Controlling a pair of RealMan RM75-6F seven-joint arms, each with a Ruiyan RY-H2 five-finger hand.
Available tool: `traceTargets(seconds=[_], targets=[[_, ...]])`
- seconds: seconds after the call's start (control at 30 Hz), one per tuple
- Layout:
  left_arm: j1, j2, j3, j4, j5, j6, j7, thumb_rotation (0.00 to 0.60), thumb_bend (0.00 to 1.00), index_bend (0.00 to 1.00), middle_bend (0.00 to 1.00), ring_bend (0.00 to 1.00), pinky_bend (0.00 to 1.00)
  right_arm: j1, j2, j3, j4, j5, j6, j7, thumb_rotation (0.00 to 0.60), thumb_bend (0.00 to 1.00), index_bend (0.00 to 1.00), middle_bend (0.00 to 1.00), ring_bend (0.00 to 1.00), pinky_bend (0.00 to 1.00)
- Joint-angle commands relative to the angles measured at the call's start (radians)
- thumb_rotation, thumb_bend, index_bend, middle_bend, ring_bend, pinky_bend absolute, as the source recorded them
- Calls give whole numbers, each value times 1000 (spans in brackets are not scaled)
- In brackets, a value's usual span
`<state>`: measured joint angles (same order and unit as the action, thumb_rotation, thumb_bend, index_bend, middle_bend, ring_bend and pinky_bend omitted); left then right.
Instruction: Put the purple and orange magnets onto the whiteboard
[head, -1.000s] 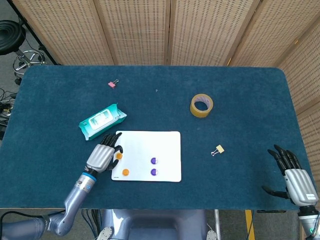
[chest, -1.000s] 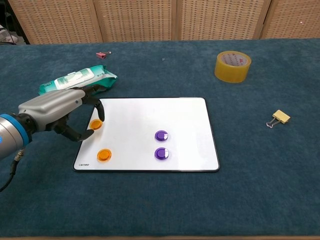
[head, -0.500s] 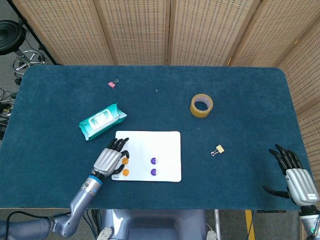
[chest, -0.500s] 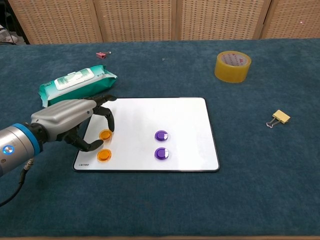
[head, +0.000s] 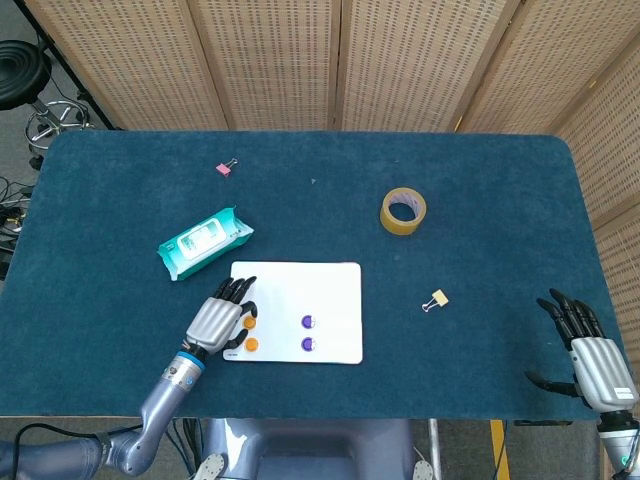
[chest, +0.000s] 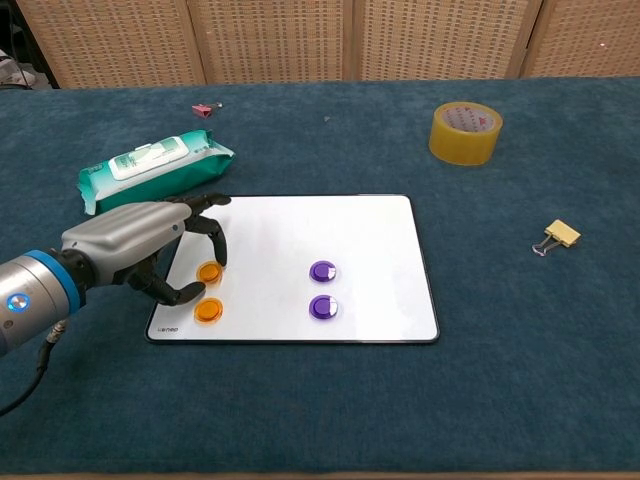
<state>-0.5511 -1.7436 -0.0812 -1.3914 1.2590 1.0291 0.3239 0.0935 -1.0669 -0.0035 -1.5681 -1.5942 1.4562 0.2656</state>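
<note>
Blue felt table; left hand curled over whiteboard edge beside orange magnet, grasp unclear; right hand spread empty, head view only.

The left hand has a smooth, silver-grey metallic shell over its back, rounded like a cast plate, from which black segmented fingers emerge. At the wrist sits a narrow black band, followed by a bright blue ring and a silver-grey cylindrical forearm with a small round blue mark on it. A thin dark cable hangs from under that forearm. In the head view the same arm reads as a slim grey tube. The right hand matches it: ribbed silver back, glossy black fingers, and a blue-green accent at the wrist.
</note>
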Motion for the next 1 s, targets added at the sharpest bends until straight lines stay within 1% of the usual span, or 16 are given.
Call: traceTargets(seconds=[0.03, 0.23, 0.43, 0.7, 1.0], targets=[[0, -2, 0, 3, -1, 1, -3, 600, 396, 594, 0, 0, 2, 0, 0, 0, 0, -1, 0, 0, 600, 82, 86, 0, 0, 0], [-1, -7, 0, 10, 0, 2, -4, 600, 387, 586, 0, 0, 2, 0, 1, 1, 0, 0, 0, 1, 600, 82, 86, 0, 0, 0], [0, -1, 6, 8, 4, -2, -16, 600, 357, 503, 0, 0, 2, 0, 1, 1, 0, 0, 0, 2, 600, 82, 86, 0, 0, 0], [1, 7, 10, 9, 11, -4, -35, 600, 344, 443, 0, 0, 2, -1, 2, 0, -2, -1, 3, 0, 600, 82, 86, 0, 0, 0], [8, 21, 12, -2, 34, 16, -60, 600, 337, 303, 0, 0, 2, -1, 2, 1, -2, -1, 1, 0, 600, 81, 86, 0, 0, 0]])
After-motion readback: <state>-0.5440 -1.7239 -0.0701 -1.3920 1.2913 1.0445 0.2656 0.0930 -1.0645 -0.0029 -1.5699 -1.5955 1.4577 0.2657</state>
